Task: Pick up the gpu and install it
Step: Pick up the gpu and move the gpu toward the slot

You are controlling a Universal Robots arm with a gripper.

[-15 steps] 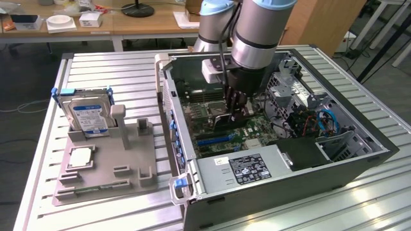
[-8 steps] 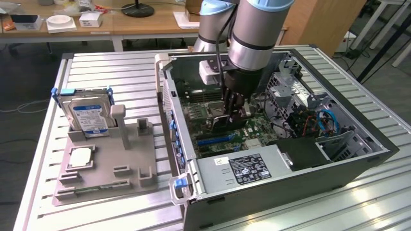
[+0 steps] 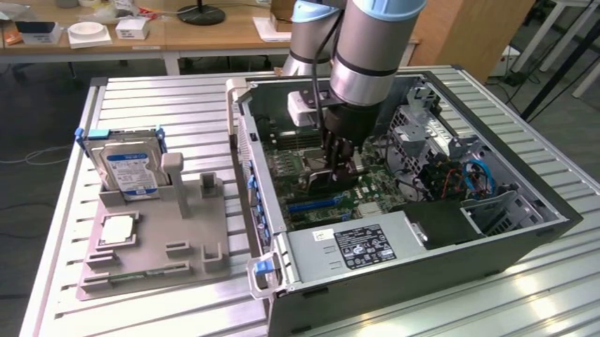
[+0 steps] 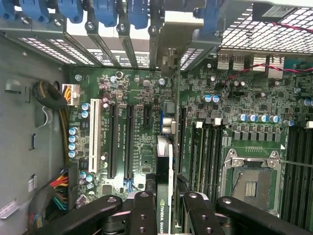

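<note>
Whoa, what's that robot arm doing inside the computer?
The robot arm's tool is down inside the open dark grey computer case, gripping a slim black graphics card edge-on between its fingers. The card is held over the green motherboard, lined up with the long black slots. Whether it sits in a slot yet can't be told.

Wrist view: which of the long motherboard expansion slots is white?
The white slot, farthest from the gpu held in the fingers; the two long slots between them are black.
</note>
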